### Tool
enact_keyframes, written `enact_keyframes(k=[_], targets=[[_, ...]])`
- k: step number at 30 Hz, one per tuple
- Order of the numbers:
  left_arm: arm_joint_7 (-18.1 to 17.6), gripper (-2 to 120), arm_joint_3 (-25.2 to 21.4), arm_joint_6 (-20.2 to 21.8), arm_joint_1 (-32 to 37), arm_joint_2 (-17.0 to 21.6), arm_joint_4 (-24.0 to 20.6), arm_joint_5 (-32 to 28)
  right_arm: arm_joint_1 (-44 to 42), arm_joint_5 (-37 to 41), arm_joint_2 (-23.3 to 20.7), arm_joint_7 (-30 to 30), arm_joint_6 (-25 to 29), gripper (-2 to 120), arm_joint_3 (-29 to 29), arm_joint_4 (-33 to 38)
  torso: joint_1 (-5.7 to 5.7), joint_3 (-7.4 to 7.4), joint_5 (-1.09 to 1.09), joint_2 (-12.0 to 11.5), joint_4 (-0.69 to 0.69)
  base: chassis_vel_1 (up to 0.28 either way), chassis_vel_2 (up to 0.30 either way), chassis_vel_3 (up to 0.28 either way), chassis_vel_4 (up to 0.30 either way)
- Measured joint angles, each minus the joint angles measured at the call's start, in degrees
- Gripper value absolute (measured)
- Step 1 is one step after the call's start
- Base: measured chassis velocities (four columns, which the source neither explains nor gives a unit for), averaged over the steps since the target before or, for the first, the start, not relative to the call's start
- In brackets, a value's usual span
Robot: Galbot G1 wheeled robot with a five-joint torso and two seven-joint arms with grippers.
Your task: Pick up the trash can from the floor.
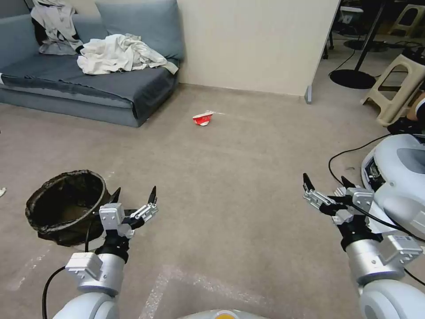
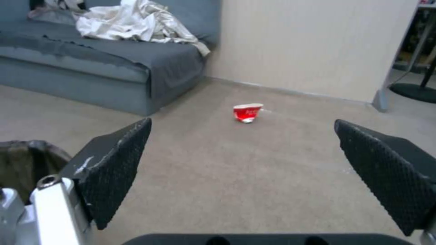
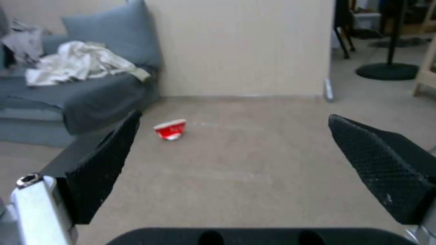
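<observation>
The trash can (image 1: 66,207) stands on the floor (image 1: 230,177) at the lower left, lined with a crinkly dark bag folded over its rim; its edge also shows beside the left finger in the left wrist view (image 2: 27,163). My left gripper (image 1: 135,195) hovers open just to the right of the can, apart from it, with nothing between its fingers (image 2: 113,170). My right gripper (image 1: 326,180) is open far off to the right, above bare carpet, holding nothing.
A crushed red-and-white paper cup (image 1: 203,118) lies on the carpet further ahead. A grey sofa (image 1: 88,84) with heaped clothes stands at the back left, a beige wall (image 1: 252,44) behind. A plastic stool (image 1: 398,88), black cable (image 1: 349,153) and white machine (image 1: 398,168) crowd the right.
</observation>
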Motion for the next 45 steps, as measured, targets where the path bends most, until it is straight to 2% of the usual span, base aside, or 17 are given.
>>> enact_keyframes(k=[6, 29, 34, 45], targets=[[-0.15, 100, -0.41, -0.04, 0.34, -0.07, -0.14, 0.09, 0.3, 1.45, -0.28, -0.7, 1.6, 100, -0.27, -0.51, 0.0, 0.0, 0.0, 0.0, 0.0, 0.016, 0.018, 0.018, 0.016], [-0.3, 100, -0.45, -0.09, 0.39, -0.11, -0.15, 0.2, 0.38, 1.6, -0.22, -0.7, 1.55, 100, -0.37, -0.57, 0.0, 0.0, -0.01, 0.0, 0.0, 0.089, 0.089, 0.083, 0.088], [-1.54, 100, -0.81, -0.51, 0.26, -0.43, -0.11, 0.21, 0.65, 2.72, -0.71, -2.17, 1.54, 100, -0.43, -0.97, 0.0, 0.0, -0.01, 0.0, 0.0, 0.097, 0.091, 0.085, 0.103], [-1.85, 100, -0.88, -0.68, 0.21, -0.59, 0.03, 0.23, 0.9, 3.02, -1.09, -2.42, 1.56, 100, -0.47, -1.35, 0.0, 0.0, -0.01, 0.0, 0.0, 0.118, 0.114, 0.122, 0.126]])
